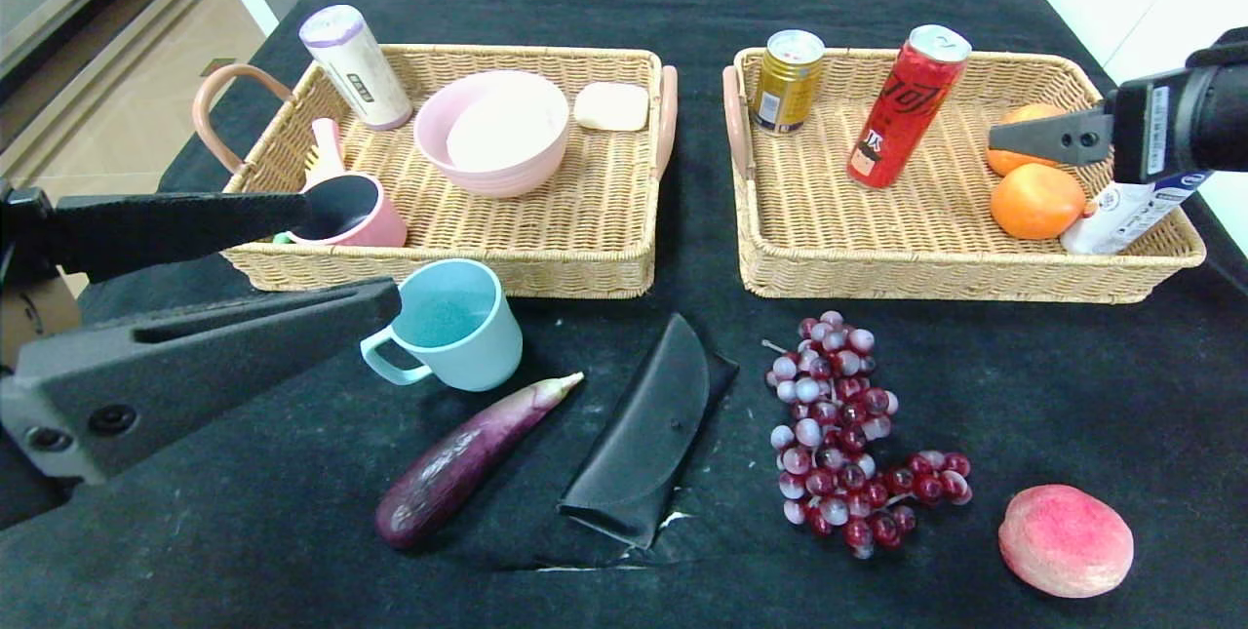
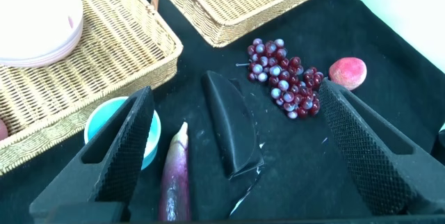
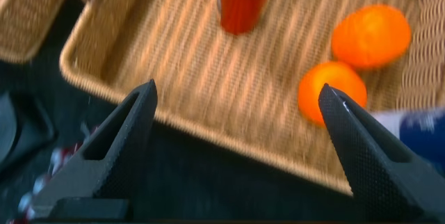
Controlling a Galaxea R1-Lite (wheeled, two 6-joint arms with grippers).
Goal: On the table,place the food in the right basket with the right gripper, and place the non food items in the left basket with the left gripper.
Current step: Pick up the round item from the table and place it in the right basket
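On the black table lie a teal cup (image 1: 453, 322), a purple eggplant (image 1: 468, 458), a black glasses case (image 1: 643, 434), red grapes (image 1: 843, 429) and a peach (image 1: 1065, 539). My left gripper (image 1: 356, 251) hovers open at the left, just beside the teal cup. In its wrist view the left gripper (image 2: 236, 92) frames the eggplant (image 2: 175, 175) and the case (image 2: 233, 126), holding nothing. My right gripper (image 1: 1033, 139) hangs open and empty above the right basket (image 1: 936, 268), near two oranges (image 1: 1035, 200). The right wrist view shows that gripper (image 3: 238, 88) over the basket's front rim.
The left basket (image 1: 439, 268) holds a pink bowl (image 1: 492, 132), a pink cup (image 1: 356, 215), a soap bar (image 1: 611, 106) and a white bottle (image 1: 356, 66). The right basket also holds a gold can (image 1: 787, 81), a red can (image 1: 907, 107) and a white bottle (image 1: 1121, 215).
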